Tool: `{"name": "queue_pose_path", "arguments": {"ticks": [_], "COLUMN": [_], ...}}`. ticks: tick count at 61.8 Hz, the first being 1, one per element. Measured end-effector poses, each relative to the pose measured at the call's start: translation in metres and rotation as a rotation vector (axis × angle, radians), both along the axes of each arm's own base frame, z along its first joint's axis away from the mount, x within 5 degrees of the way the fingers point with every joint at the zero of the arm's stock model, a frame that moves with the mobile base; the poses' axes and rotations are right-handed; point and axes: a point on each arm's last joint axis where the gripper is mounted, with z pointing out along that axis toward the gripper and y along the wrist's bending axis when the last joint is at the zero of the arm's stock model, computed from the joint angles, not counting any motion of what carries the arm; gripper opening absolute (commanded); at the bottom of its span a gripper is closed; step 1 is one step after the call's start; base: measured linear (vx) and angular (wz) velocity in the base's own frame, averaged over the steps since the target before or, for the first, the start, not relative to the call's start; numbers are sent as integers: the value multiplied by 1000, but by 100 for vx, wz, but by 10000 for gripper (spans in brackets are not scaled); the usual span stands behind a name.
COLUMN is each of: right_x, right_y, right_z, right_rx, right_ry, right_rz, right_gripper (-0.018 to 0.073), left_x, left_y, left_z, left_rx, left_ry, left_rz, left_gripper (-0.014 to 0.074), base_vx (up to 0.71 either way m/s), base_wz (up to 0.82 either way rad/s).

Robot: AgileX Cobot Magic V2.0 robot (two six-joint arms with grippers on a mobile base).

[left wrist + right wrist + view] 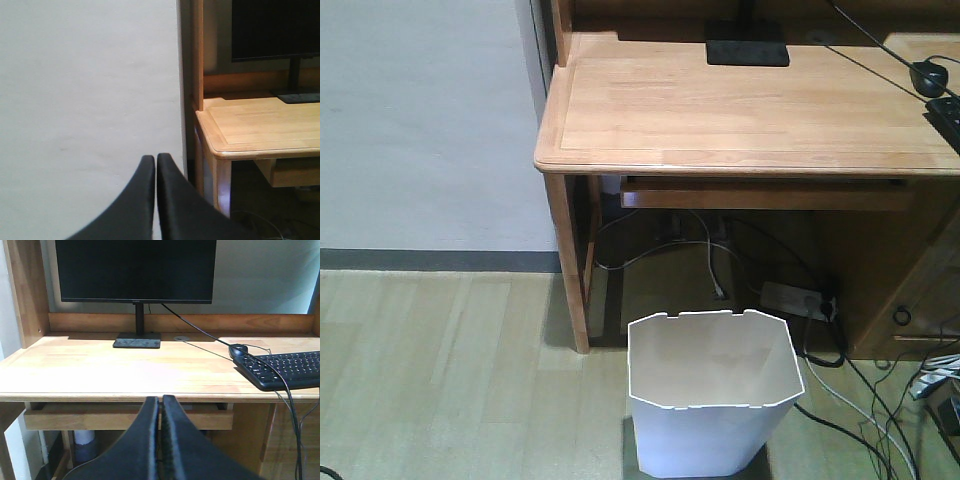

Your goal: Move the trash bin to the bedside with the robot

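Pointing at a plain pale wall [85, 100], the left claw [155, 160] has its two black jaws pressed together with nothing between them. The corner of the light wooden bench [260, 125] lies toward the right edge of that wrist view.

The right claw [160, 401] is likewise drawn narrow, jaws meeting, gripping nothing. It faces the front edge of the bench head-on. Beyond it a dark monitor [135, 270] stands on its flat foot at the back of the bench top. A black keyboard [285, 370] lies at the right, and a black mouse [239, 350] sits just behind the keyboard's near corner.

From the front view, the trash bin [700, 440] stands upright on the wood-plank floor [440, 370], well apart from both claws. The bin is white, with a notched rim, and sits just in front of the bench, near the bench's left leg. Behind the bin, under the bench, a power strip [795, 298] lies among loose cables [700, 245].
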Motion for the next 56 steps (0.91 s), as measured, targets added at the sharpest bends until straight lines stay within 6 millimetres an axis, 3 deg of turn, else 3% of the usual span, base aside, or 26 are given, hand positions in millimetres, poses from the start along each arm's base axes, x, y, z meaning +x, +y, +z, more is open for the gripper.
{"name": "queue_pose_path", "arguments": {"ticks": [56], "right_x": [0], "right_y": [0], "right_z": [1], "right_rx": [0], "right_ry": [-7], "right_rz": [0], "right_gripper": [-8], "left_x": [0], "left_y": [0], "left_z": [0], "left_rx": [0], "left_ry": [0], "left_rz": [0], "left_gripper": [-6], "base_vx": [0], "base_wz": [0]}}
